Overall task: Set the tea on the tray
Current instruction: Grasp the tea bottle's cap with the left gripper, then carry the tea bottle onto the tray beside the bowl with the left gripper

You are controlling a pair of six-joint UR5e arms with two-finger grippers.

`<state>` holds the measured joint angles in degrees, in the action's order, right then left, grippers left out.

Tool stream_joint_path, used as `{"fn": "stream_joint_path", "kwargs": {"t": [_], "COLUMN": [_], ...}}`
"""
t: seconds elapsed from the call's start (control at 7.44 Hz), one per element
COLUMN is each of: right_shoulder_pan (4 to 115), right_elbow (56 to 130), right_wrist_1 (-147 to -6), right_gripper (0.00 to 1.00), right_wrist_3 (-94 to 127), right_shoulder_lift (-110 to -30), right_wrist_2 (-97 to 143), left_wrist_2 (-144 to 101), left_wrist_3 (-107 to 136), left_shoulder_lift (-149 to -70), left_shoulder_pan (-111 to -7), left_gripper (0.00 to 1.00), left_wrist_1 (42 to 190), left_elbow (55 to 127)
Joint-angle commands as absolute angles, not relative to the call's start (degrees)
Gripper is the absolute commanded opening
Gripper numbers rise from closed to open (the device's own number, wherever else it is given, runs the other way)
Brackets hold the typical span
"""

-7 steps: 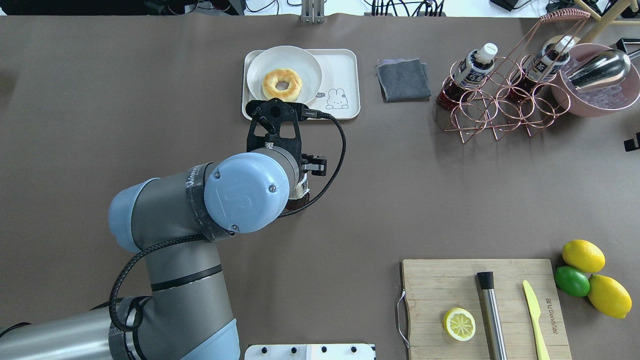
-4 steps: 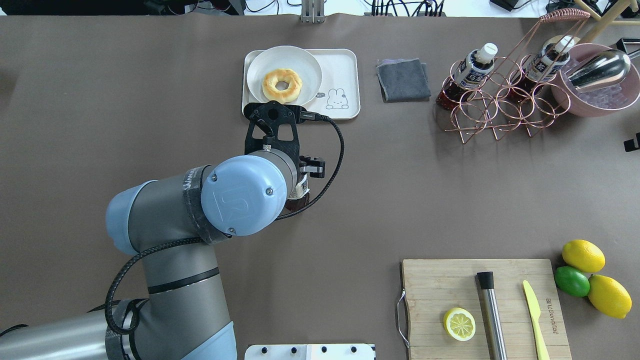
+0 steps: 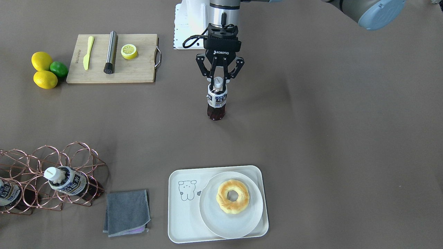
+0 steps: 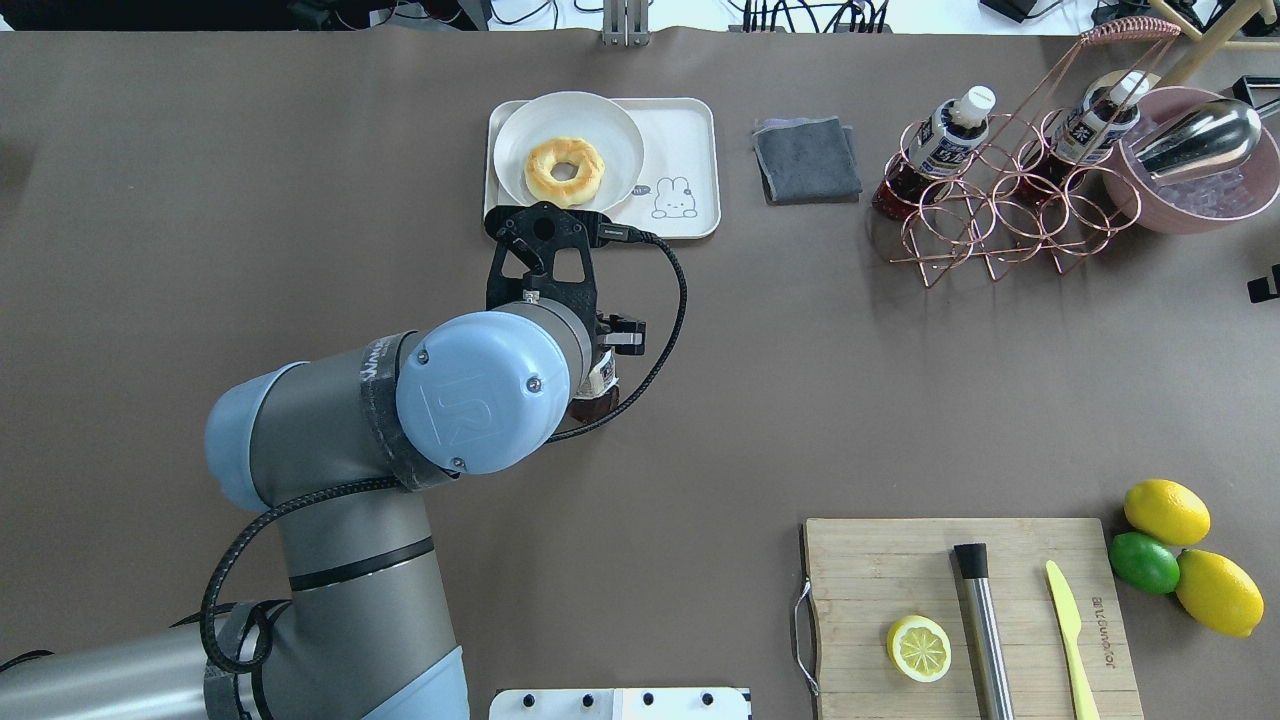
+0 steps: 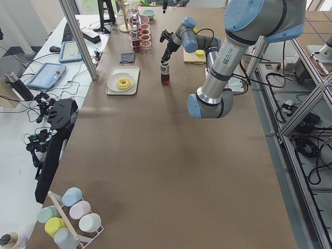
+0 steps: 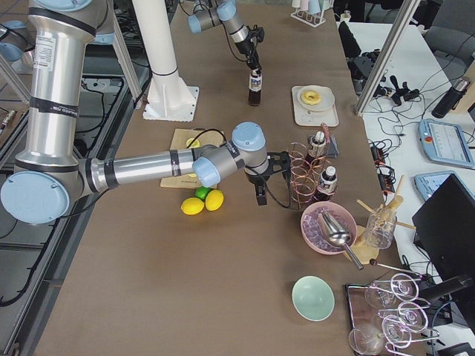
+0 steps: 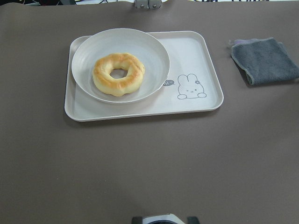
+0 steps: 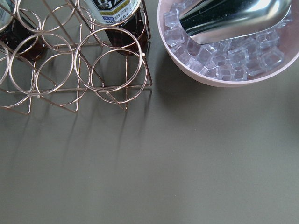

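The left gripper (image 3: pixel 217 80) points down at a slant and its two fingers (image 3: pixel 210 76) close in on the white cap and neck of the tea (image 3: pixel 216 102). It has the bottle pinched at the top, with no gap showing between pads and cap. The tea stands upright on the bare brown table, well short of the tray (image 3: pixel 180 214), on the robot's near side of it. Its base still rests on the table. From overhead the blue wrist covers nearly all of the bottle. Only a sliver of label and dark liquid (image 4: pixel 598 385) shows at the wrist's right edge.

The tray lies at the far side of the table. A round plate (image 3: pixel 221 224) with a doughnut (image 3: pixel 232 196) fills its left part as seen from overhead. The right part, with the small drawing, is bare. The left wrist camera looks onto this tray (image 7: pixel 196 60) and shows only the fingertips and the bottle's top at its bottom edge.

To the right of the tray lies a folded grey cloth (image 4: pixel 806 158). Further right stands a copper wire rack (image 4: pixel 985 225) holding two like bottles (image 4: pixel 935 150). In the front-facing view one of them is cut off at the edge.

The right gripper (image 6: pixel 260 194) shows only small in the right side view, near the rack, and I cannot tell how far apart its fingers stand. Its wrist camera sees rack rings, a pink bowl of ice (image 8: pixel 205 80) and a metal scoop (image 8: pixel 229 16), all cropped.
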<state>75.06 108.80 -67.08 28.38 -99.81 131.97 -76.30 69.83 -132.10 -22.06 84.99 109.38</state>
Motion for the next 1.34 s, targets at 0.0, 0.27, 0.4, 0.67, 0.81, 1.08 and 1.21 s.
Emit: {"fn": "stream_joint_path", "kwargs": {"t": [0.0, 0.27, 0.4, 0.67, 0.81, 1.08, 1.21], "right_shoulder_pan": [75.1, 75.3, 75.4, 75.5, 75.7, 76.5, 77.2], "right_elbow": [108.7, 108.7, 108.8, 108.4, 107.6, 107.0, 106.6], "right_wrist_1": [-67.1, -67.1, -67.1, -67.3, -67.3, -67.9, -67.9], "right_gripper": [1.0, 1.0, 1.0, 1.0, 1.0, 1.0, 1.0], "right_wrist_3": [28.3, 28.4, 28.4, 28.4, 28.3, 28.3, 28.3], "right_shoulder_lift": [-99.8, -99.8, -99.8, -99.9, -99.9, -100.5, -100.8], "right_wrist_2": [132.1, 132.2, 132.2, 132.1, 132.2, 132.8, 133.6], "left_wrist_2": [-78.1, -82.4, -83.8, -84.2, -86.3, -86.8, -86.9], "left_wrist_3": [69.5, 69.3, 66.7, 65.7, 65.0, 64.2, 61.8], "left_shoulder_lift": [-132.6, -135.9, -139.4, -147.4, -152.4, -160.8, -162.8], "left_shoulder_pan": [-22.8, -28.2, -29.7, -32.6, -33.3, -35.9, -37.9], "left_gripper": [0.0, 0.0, 0.0, 0.0, 0.0, 0.0, 0.0], "left_wrist_1": [84.2, 81.9, 81.7, 82.1, 83.0, 90.7, 93.8], "left_elbow": [110.9, 109.3, 106.2, 97.0, 90.1, 74.8, 69.9]}}
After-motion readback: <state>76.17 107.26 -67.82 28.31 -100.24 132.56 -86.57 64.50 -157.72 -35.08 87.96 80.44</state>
